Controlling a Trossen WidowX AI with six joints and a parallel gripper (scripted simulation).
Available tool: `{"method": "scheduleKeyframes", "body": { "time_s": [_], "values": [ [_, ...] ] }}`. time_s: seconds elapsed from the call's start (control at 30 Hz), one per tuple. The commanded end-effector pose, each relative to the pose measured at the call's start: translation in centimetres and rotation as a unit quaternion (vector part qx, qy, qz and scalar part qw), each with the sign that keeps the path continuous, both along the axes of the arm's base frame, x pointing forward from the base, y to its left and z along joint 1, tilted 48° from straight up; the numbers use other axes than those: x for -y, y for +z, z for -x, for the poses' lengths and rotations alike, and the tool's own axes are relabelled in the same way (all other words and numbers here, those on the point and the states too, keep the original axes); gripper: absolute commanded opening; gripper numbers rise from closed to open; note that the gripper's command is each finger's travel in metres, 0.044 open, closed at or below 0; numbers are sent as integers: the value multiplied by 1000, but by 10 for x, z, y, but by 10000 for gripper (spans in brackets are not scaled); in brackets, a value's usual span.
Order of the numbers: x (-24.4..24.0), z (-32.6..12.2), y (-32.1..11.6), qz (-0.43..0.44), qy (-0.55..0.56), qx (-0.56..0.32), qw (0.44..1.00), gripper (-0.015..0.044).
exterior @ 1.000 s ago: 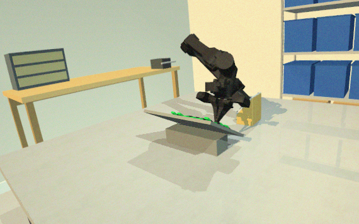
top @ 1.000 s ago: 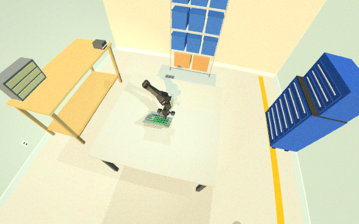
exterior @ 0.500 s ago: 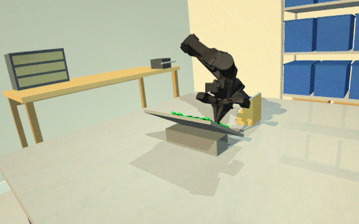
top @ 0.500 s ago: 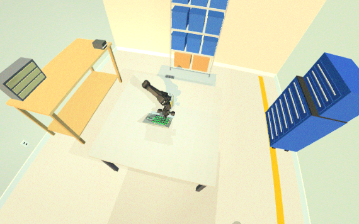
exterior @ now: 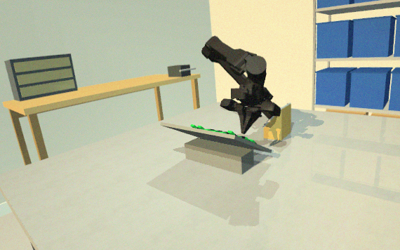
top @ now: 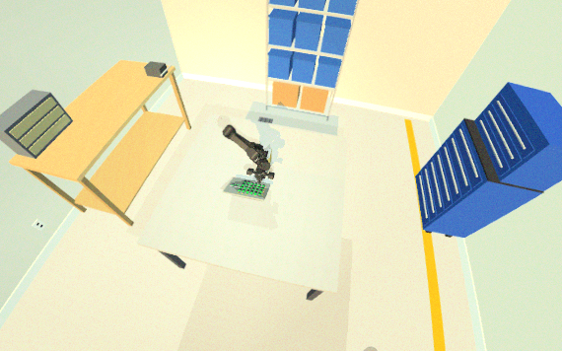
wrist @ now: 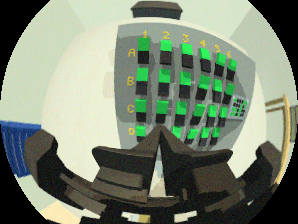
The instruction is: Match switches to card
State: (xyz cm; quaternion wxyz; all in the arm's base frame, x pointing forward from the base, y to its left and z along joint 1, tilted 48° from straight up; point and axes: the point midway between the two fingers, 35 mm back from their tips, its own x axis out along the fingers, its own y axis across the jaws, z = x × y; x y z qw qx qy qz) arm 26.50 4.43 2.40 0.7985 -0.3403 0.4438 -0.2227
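The tilted grey switch panel (top: 267, 189) (exterior: 178, 128) (wrist: 123, 65) carries rows A to D and columns 1 to 6 of green and dark grey rocker switches. The small card (wrist: 239, 107) lies beyond column 6, at the right in the wrist view; its squares are too small to read surely. My gripper (top: 261, 181) (exterior: 244, 133) (wrist: 159, 128) is shut and empty, fingertips pointing down over the near part of the panel. In the wrist view the tips cover switch D2, just below C2. Contact is not visible. Which halves are raised is hard to tell on most switches.
The panel rests on a grey block (exterior: 213, 155) on the table (top: 206, 222) (exterior: 101, 196). A yellow upright piece (exterior: 283, 123) stands behind the gripper. A wooden bench (top: 103, 118) (exterior: 118, 86), blue cabinet (top: 487, 197) and shelf of blue bins (top: 304, 68) stand away from the table.
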Motion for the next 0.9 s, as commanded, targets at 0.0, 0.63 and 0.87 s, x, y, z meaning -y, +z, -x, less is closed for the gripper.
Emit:
{"method": "scheduleKeyframes", "body": {
  "time_s": [0.0,0.63,0.87],
  "values": [
    [-28,17,24,-6,-4,0,1000,0],
    [-18,1,74,-3,-5,0,1000,0],
    [-18,1,74,-3,-5,0,1000,0]
  ]
}}
